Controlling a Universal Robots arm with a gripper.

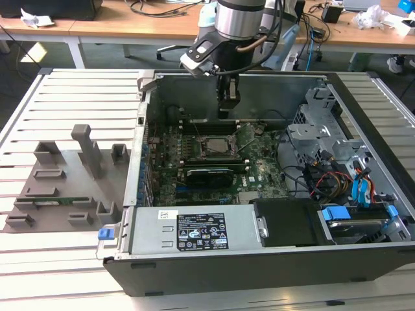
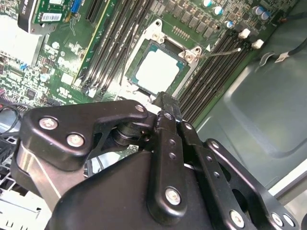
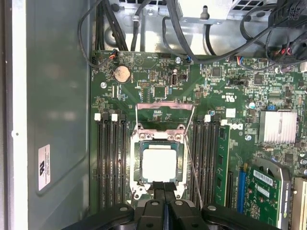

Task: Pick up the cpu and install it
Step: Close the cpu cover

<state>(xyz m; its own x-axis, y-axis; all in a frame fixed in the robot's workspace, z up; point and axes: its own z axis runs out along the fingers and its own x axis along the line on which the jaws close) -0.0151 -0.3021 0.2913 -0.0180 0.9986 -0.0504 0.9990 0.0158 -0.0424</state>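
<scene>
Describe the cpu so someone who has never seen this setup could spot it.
Inside the open computer case, find the green motherboard. At its middle, between two banks of long black memory slots, sits a square socket; the cpu is the flat pale silvery square inside it.

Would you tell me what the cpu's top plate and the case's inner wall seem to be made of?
The cpu: likely metal, matte silvery top reflecting light evenly. The case wall: apparently sheet metal, dull grey with soft sheen.
</scene>
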